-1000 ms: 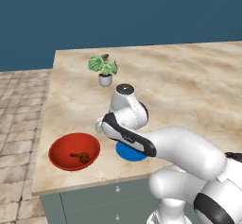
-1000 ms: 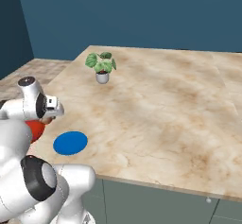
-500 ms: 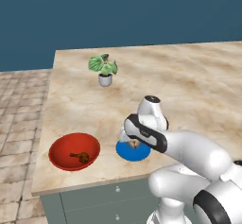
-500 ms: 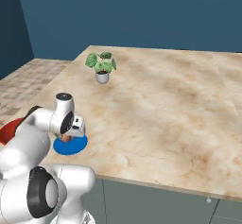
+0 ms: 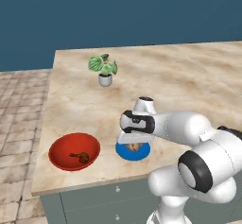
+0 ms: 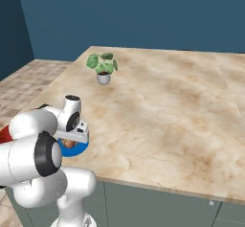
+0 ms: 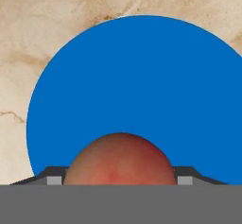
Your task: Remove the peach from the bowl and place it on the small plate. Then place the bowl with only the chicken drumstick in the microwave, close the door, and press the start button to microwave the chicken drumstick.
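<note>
The peach (image 7: pixel 120 159) sits between my two fingertips (image 7: pixel 54 176), low over the small plate (image 7: pixel 142 86); I cannot tell whether it touches the plate. In the left base view my gripper (image 5: pixel 134 141) points straight down, shut on the peach (image 5: pixel 134 147) above the blue plate (image 5: pixel 143 153) near the counter's front edge. To its left the red bowl (image 5: pixel 59 147) holds just the chicken drumstick (image 5: pixel 81 157). From the right base view the gripper (image 6: pixel 72 141), the peach (image 6: pixel 70 144), the plate (image 6: pixel 79 150) and a sliver of the bowl (image 6: pixel 4 134) show behind the arm. The microwave and its door are out of view.
A small potted plant (image 5: pixel 104 69) (image 6: pixel 102 67) stands further back on the marble counter (image 5: pixel 189 81). The counter's front edge (image 5: pixel 94 183) runs just below the bowl and plate, with grey cabinet fronts beneath. A tiled floor lies to the left.
The arm swung from beside the bowl to the right and lowered over the blue plate, carrying the peach. The bowl and drumstick stayed put.
</note>
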